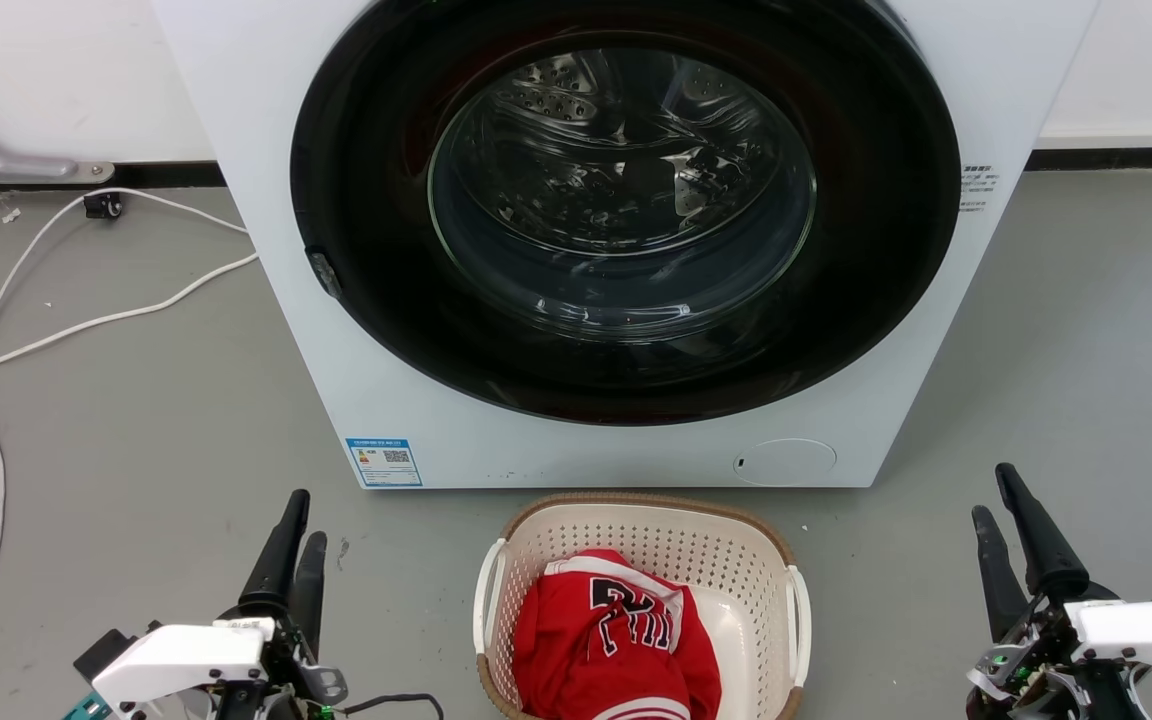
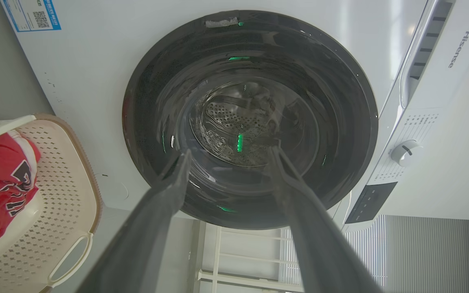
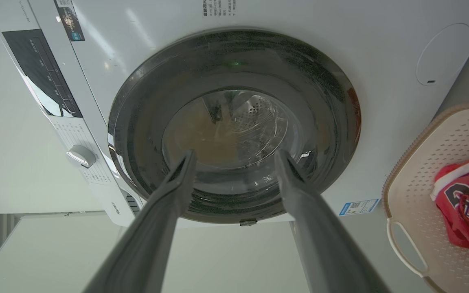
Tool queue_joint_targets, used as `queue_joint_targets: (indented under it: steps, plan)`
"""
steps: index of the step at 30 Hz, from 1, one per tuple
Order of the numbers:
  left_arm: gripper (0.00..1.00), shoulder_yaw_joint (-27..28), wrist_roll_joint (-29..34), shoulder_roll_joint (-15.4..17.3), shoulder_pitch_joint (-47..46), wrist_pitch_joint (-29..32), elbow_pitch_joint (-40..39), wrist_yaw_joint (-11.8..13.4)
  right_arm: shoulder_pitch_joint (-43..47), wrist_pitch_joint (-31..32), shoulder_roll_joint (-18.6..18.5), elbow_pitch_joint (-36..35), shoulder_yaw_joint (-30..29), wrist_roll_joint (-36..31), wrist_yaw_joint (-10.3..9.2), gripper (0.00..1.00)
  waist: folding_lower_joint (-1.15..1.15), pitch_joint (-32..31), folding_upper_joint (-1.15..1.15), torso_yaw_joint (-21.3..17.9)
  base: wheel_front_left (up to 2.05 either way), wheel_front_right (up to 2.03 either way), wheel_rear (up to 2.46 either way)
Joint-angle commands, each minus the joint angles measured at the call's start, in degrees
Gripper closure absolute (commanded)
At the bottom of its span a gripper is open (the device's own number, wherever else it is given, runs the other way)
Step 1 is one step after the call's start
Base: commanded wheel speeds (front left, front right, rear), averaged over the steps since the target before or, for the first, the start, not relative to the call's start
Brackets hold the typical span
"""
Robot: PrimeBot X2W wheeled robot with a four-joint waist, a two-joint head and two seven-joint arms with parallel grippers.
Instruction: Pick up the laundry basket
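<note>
Cream plastic, the laundry basket (image 1: 656,540) sits on the floor before the washing machine (image 1: 586,455), midway between the left gripper (image 1: 304,525) and right gripper (image 1: 994,495), both spread empty, a white handle (image 1: 482,592) facing each.

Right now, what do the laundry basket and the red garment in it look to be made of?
The laundry basket: likely moulded plastic, matte cream, judging by its regular punched holes; its brown rim looks woven, material unclear. The red garment: soft fabric, crumpled in folds, with printed lettering.
</note>
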Motion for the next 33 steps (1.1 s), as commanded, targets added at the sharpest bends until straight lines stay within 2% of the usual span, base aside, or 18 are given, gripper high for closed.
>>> queue_joint_targets:
  steps: [1,6,11,25,33]
  plan:
    - [0.0,-1.0,0.2,0.2,-1.4,-0.8,-1.3,0.0,-0.9,-0.7,-0.1,-1.4,0.6,-0.3,0.0,0.0,0.0,0.0,0.0,0.0,0.0,0.0,0.0]
    - [0.0,-2.3,2.0,0.2,-1.6,-2.3,-1.9,0.0,-0.6,-2.3,-0.4,-2.0,1.6,-2.0,0.0,0.0,0.0,0.0,0.0,0.0,0.0,0.0,0.0]
    - [0.0,-3.2,7.7,0.2,-1.8,-3.6,-3.0,0.0,-0.6,-3.7,-0.8,-2.6,2.1,-6.7,0.0,0.0,0.0,0.1,0.0,0.1,0.0,0.0,0.0]
    - [0.0,-6.5,26.1,0.2,-1.8,-6.9,-6.7,0.0,0.0,-7.0,-0.4,-6.5,2.3,-29.8,0.01,0.0,0.0,0.1,0.0,0.2,0.0,0.0,0.0]
    - [0.0,-9.6,37.8,0.2,-2.0,-8.8,-6.7,0.9,0.3,-8.9,-0.3,-7.2,3.4,-43.5,0.01,0.0,0.0,0.1,0.0,0.2,0.0,0.0,0.0]
